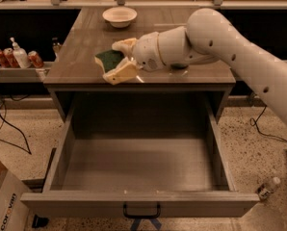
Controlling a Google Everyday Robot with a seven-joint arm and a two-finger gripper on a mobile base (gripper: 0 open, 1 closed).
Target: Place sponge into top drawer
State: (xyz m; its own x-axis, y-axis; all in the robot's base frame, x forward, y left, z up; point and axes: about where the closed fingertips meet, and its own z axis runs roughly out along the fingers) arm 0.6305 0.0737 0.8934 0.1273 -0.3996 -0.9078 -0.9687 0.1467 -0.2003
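Note:
The sponge (108, 59), dark green on top, sits between the two pale fingers of my gripper (112, 61). The gripper is shut on it and holds it just above the front left part of the wooden tabletop (81, 57), near the front edge. The white arm reaches in from the right. The top drawer (138, 165) is pulled fully open below the tabletop. It is a wide grey box with nothing in it, and a small dark handle (141, 211) sits at the centre of its front panel. The sponge is above the table, behind the drawer's opening.
A white bowl (119, 16) stands at the back of the tabletop. Bottles and cans (16, 57) stand on a low shelf at the left. A cardboard box (4, 203) sits at the lower left. A plastic bottle (268, 187) lies on the floor at the right.

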